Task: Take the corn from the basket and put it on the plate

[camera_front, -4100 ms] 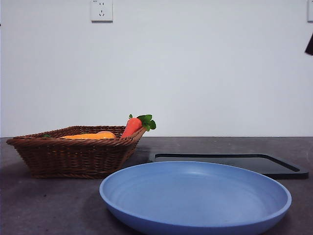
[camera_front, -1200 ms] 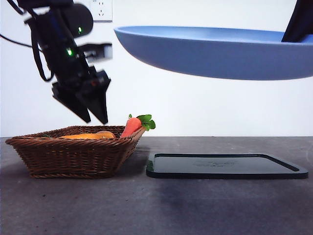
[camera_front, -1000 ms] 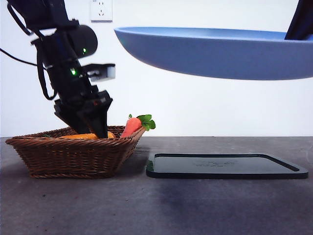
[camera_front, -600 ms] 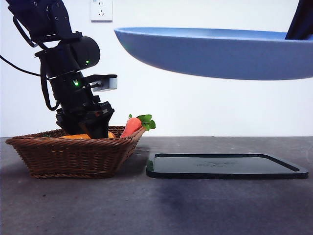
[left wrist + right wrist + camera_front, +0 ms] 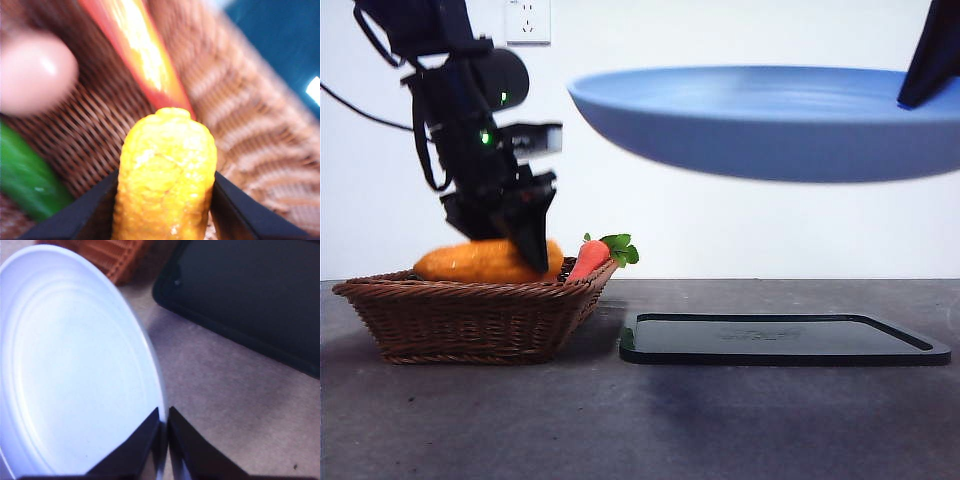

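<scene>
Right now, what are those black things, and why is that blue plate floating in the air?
It is not floating. This is a robot with two black arms, and each arm ends in a pincher called an end effector. Three cameras took the pictures: one sits low at the table's edge, and one rides on each arm's wrist.

The right end effector pinches the rim of the blue plate and holds it up above the table. That is why it seems to float.

The left end effector has squeezed a yellow corn cob and holds it just above the brown basket. Its wrist camera looks down past the corn into the basket, where a carrot, a pale egg-like ball and something green lie.

A flat black tray rests on the table beside the basket.
</scene>
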You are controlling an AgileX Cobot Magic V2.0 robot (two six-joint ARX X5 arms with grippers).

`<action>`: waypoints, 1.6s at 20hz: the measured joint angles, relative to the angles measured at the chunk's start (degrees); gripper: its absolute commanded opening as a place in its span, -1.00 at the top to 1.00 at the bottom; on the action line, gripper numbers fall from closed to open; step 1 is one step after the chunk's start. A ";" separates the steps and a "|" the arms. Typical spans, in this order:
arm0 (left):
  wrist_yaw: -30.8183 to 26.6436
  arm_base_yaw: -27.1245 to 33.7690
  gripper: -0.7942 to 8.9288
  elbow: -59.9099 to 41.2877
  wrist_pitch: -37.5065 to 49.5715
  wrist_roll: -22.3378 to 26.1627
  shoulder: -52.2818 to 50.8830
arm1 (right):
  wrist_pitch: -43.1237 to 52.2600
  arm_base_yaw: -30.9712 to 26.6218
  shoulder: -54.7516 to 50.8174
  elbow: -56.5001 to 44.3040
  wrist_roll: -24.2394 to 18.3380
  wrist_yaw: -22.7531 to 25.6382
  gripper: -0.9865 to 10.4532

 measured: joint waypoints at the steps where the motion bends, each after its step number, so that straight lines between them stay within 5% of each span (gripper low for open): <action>1: 1.40 0.00 0.41 1.27 -1.07 -0.68 -1.16 | 0.09 0.00 0.52 0.02 0.35 0.87 0.82; 8: 24.59 -0.85 0.41 5.57 -5.79 -8.94 -13.27 | 11.39 -1.11 14.40 0.02 4.66 2.43 0.82; 11: 27.17 -4.79 0.41 5.57 -10.88 -8.72 -13.38 | 17.00 -1.09 20.81 0.02 7.72 -0.26 0.82; 15: 25.55 -11.56 0.41 5.57 -10.80 -6.84 -10.19 | 22.32 -1.09 23.93 0.02 11.37 -5.79 0.82; 22: 7.82 -19.58 0.40 5.53 -7.87 -3.85 -5.16 | 22.43 -1.09 24.02 0.02 12.66 -6.27 0.82; 25: 3.41 -21.42 0.20 5.53 -6.29 -3.37 -4.31 | 22.47 -1.09 24.02 0.02 12.68 -6.27 0.82; 32: 2.03 -22.69 0.12 5.53 -5.86 -3.04 -3.39 | 22.34 -1.09 24.02 0.02 12.76 -6.25 0.82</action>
